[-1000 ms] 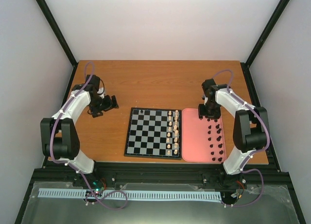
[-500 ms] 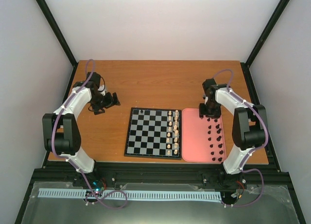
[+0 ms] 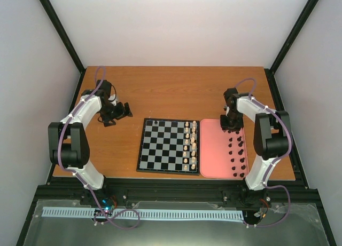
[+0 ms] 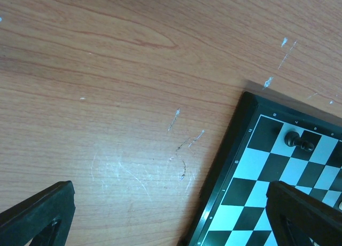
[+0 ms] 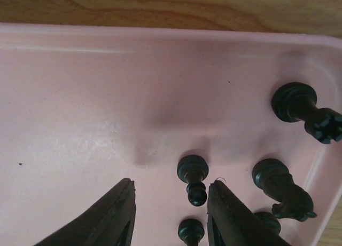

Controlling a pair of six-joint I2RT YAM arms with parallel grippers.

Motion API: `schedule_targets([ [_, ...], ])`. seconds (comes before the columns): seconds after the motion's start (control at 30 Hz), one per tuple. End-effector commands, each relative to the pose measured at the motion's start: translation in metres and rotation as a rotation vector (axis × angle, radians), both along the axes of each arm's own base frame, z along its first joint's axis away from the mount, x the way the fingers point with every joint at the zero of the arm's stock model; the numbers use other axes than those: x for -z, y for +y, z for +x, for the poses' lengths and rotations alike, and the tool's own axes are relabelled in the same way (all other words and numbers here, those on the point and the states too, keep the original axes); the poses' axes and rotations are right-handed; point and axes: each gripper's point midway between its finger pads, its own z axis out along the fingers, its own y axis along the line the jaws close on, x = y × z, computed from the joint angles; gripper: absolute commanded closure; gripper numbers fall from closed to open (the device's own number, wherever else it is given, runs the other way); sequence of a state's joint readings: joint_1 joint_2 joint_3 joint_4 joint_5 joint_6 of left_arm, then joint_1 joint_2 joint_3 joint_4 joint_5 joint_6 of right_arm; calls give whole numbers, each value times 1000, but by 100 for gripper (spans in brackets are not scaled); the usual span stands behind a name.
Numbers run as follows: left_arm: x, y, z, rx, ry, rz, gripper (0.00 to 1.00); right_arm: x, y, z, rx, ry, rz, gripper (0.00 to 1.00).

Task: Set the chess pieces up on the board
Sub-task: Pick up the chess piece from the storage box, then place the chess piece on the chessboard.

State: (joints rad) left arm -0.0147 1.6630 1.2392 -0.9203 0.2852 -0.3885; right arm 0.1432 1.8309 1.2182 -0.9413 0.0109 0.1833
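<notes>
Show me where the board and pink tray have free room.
The board is bare between its left edge and the cream-white pieces on its right columns, except the far left corner. The pink tray is bare on its left half; black chess pieces crowd its right side.

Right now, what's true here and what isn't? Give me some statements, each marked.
The tray lies beside the board. True.
The cream pieces stand in the tray. False: they stand on the board.
The left hand holds a piece. False: it is open and empty, over the table.
A black piece stands on the board. True.
The right hand is over the tray. True.
</notes>
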Motion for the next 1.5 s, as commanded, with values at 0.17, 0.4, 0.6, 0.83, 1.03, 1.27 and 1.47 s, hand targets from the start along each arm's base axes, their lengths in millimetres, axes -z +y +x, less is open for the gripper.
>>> schedule_targets([
  [0.17,-6,0,10,2,-18,-9,0,7,-12,2,11,4,-35,65],
  [0.4,-5,0,9,0,-17,-7,0,9,-13,5,7,5,-30,75],
  [0.6,-5,0,8,-1,-14,-7,0,5,-11,5,7,-2,-20,90],
  [0.83,-5,0,7,3,-17,-6,0,-20,-9,10,1,-58,-24,97],
  [1.03,-4,3,3,-1,-11,8,0,-74,51,25,-114,-145,12,97],
  [1.27,3,8,-6,-18,18,37,0,-108,198,36,-366,-196,130,97],
  [1.47,8,14,-19,-34,35,70,0,-90,293,15,-561,-132,196,97],
])
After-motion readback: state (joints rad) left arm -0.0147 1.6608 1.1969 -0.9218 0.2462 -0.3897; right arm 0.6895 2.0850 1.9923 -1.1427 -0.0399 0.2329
